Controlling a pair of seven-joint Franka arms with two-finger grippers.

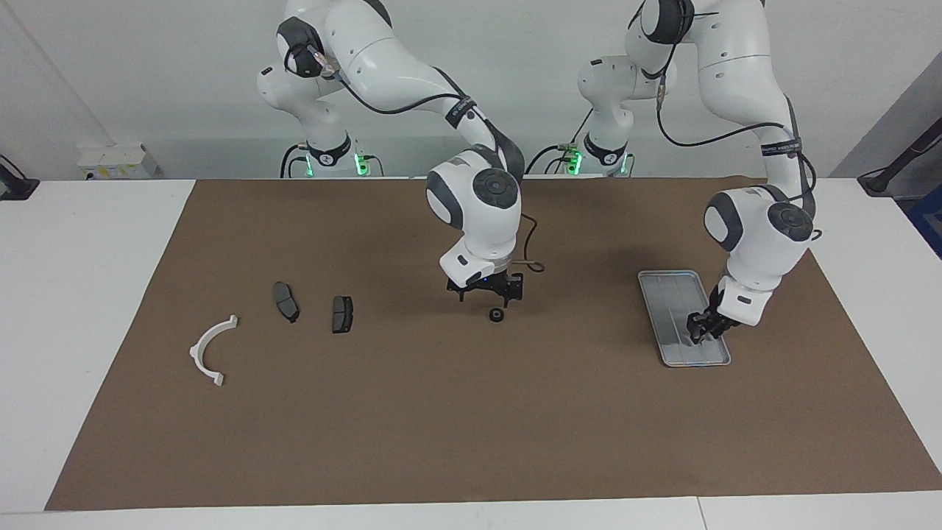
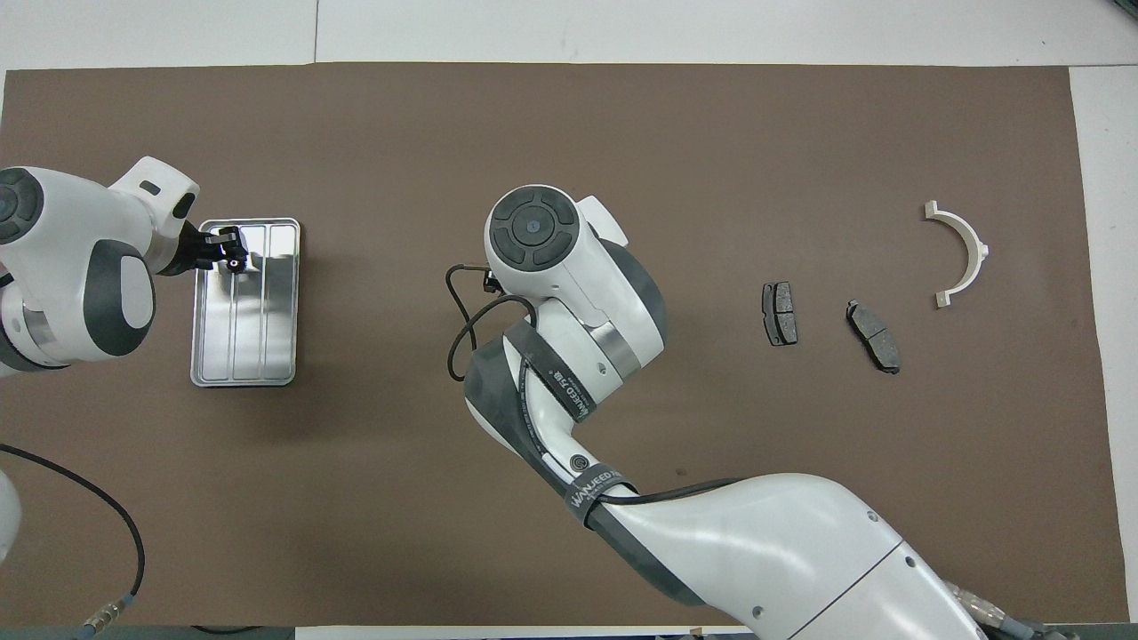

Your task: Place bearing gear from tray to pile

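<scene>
A small black bearing gear [image 2: 236, 264] lies on the silver tray [image 1: 673, 294] [image 2: 258, 338], toward the left arm's end. My left gripper [image 1: 699, 333] [image 2: 224, 249] is down in the tray, right at that gear. A second black gear [image 1: 497, 315] lies on the brown mat at mid-table. My right gripper [image 1: 487, 296] hangs open just above it, holding nothing. In the overhead view the right arm hides both that gear and its gripper. The pile is a white half-ring bracket [image 1: 212, 350] [image 2: 960, 253] and two dark pads [image 1: 286, 302] [image 1: 342, 313], toward the right arm's end.
A brown mat [image 1: 471, 427] covers most of the white table. The pads [image 2: 780, 313] [image 2: 873, 335] lie between the mid-table gear and the bracket. A loose black cable [image 2: 462, 329] loops off the right wrist.
</scene>
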